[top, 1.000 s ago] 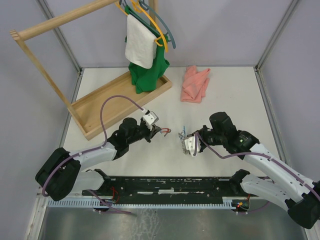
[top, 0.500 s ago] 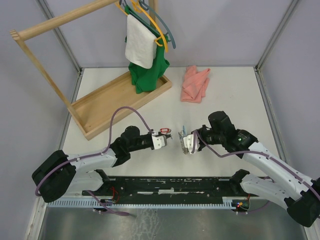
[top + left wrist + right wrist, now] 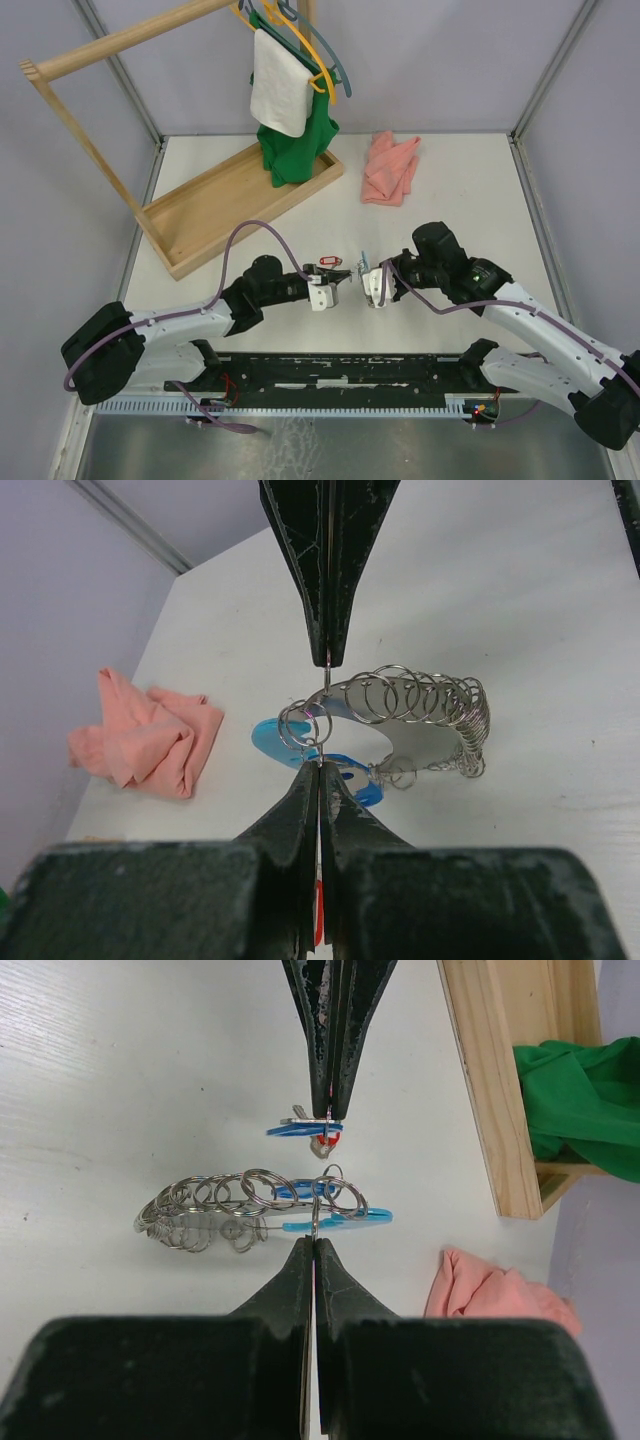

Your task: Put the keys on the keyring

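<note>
Overhead view: the pale worktop fills the centre of the frame, with its lower edge hidden behind the arm bases and a black rail. At upper left a wooden rack runs out past the top edge. It carries a green garment and a white towel on hangers that are partly cut off. A pink cloth lies crumpled at upper centre. The two arms meet at centre frame, where the left tool and the right tool stand tip to tip, just beside each other, both closed. Right-wrist view: the right tool pinches one wire loop of the keyring, whose coil of silvery rings stretches toward centre left. Left-wrist view: the left tool clamps a thin metal strip seen edge-on, with a sliver of red low between its fingers. Overhead, a red label lies on the worktop behind this tool's tip, so the strip is not the red-tagged key, and it is too small to make out. Flat blue pieces sit at the coil's end, and it cannot be told whether they are label tags or the ring's own blue section. Whether any key is threaded onto the coil cannot be told either.
</note>
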Controlling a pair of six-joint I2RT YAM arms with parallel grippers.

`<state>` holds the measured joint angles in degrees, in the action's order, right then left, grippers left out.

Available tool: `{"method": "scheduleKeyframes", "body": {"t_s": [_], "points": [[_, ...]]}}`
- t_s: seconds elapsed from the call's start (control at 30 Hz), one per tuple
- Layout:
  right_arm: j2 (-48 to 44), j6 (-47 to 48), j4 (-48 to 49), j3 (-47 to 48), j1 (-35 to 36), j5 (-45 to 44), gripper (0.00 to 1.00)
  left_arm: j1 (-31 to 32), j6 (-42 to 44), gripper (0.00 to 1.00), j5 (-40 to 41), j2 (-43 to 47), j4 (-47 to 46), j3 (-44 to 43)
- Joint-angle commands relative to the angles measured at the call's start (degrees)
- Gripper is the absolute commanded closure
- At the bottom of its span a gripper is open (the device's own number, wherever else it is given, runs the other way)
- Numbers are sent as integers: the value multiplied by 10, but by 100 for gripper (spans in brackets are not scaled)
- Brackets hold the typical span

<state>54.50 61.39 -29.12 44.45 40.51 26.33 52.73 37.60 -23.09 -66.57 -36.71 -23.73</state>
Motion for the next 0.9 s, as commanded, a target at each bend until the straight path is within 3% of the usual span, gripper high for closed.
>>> {"method": "scheduleKeyframes", "body": {"t_s": [0.0, 0.87], "points": [[5, -13, 14, 20, 4, -15, 99, 10, 24, 97, -10, 13, -42, -24], [3, -32, 41, 13, 13, -32, 99, 30, 20, 97, 9, -18, -21, -55]]}}
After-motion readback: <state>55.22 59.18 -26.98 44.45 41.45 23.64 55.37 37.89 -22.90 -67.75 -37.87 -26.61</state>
